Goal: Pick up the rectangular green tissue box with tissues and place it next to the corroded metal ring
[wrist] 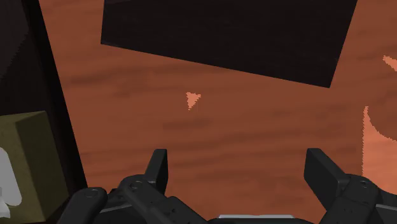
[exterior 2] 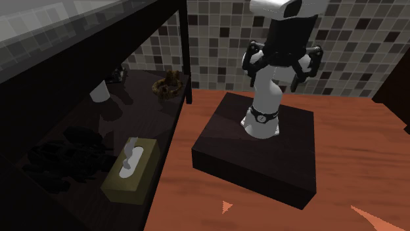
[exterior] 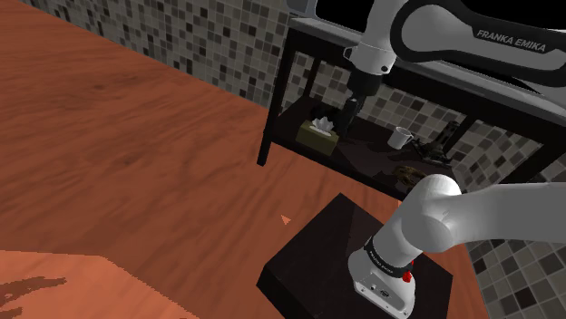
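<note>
Jaws stand released and empty, the olive-green tissue box (wrist: 38, 165) lying outside their gap to one side; judged light and crushable, it wants a gentle clasp across its long sides.

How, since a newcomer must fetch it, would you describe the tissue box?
Find the dark table against the tiled wall; look at its lower shelf. At its end on the shoulder view's left sits the tissue box: the only olive block, white tissue poking up, unlike the white mug.
</note>
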Available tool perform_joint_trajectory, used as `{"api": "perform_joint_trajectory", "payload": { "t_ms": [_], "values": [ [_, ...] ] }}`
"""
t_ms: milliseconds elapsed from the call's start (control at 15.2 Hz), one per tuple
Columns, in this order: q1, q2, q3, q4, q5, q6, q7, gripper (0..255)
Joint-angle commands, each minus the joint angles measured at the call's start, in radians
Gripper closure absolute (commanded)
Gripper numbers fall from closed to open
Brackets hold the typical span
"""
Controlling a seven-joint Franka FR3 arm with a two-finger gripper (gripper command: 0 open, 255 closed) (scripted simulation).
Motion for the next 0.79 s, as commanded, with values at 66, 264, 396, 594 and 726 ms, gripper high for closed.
{"api": "perform_joint_trajectory", "payload": {
  "t_ms": [66,264,396,594,726],
  "values": [
    [-0.009,0.025,-0.004,-0.003,-0.021,0.022,-0.006,0],
    [-0.038,0.104,-0.016,-0.006,-0.083,0.089,-0.019,0],
    [-0.058,0.16,-0.025,-0.003,-0.125,0.132,-0.025,0],
    [-0.089,0.248,-0.037,0.01,-0.188,0.195,-0.028,0],
    [-0.11,0.309,-0.045,0.024,-0.231,0.235,-0.027,0]
  ]
}}
